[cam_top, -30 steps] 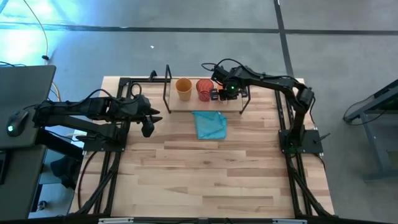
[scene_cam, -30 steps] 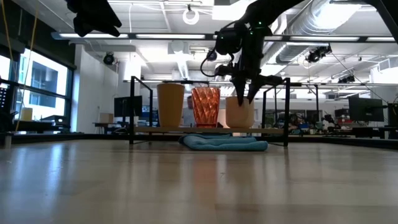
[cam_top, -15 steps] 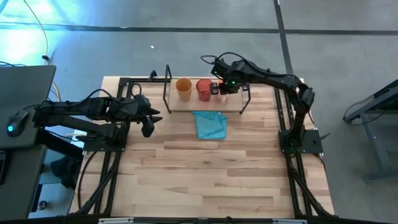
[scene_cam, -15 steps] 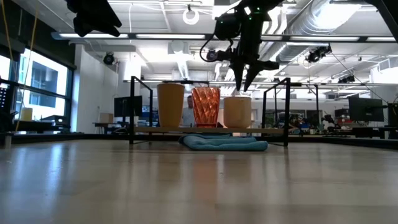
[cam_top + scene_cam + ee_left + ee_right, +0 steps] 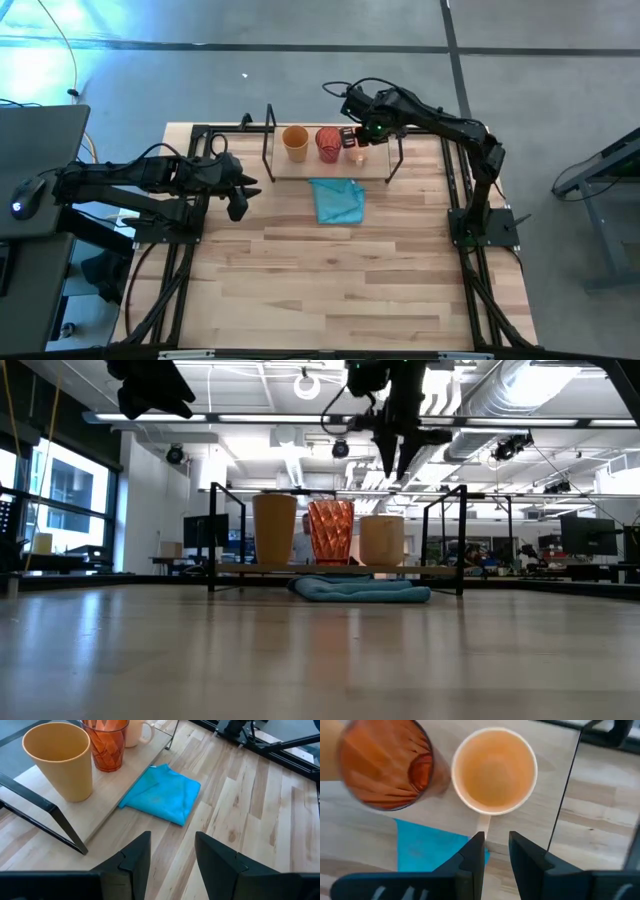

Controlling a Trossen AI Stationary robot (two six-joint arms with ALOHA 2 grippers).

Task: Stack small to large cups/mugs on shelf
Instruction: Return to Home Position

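Three cups stand in a row on the shelf (image 5: 378,168): a mustard-tan tumbler (image 5: 295,142), a dark red ribbed cup (image 5: 327,143) and a pale mug (image 5: 494,770) with an orange-tinted inside, its handle (image 5: 482,826) toward the table's near side. In the low view the tumbler (image 5: 274,530), ribbed cup (image 5: 331,532) and mug (image 5: 382,540) rest on their bases on the board. My right gripper (image 5: 396,460) hangs open, pointing down, well above the mug (image 5: 358,154). My left gripper (image 5: 238,198) waits open over the table's left part, short of the shelf.
A folded blue cloth (image 5: 337,200) lies on the tabletop against the shelf's near edge, also seen in the low view (image 5: 360,591). Black frame posts (image 5: 460,540) rise at the shelf's ends. The table's near half is bare wood (image 5: 330,290).
My right gripper has come away from the mug's rim and risen straight up, drifting slightly toward the far edge. The mug stays upright on the shelf beside the ribbed cup. The left arm has kept still.
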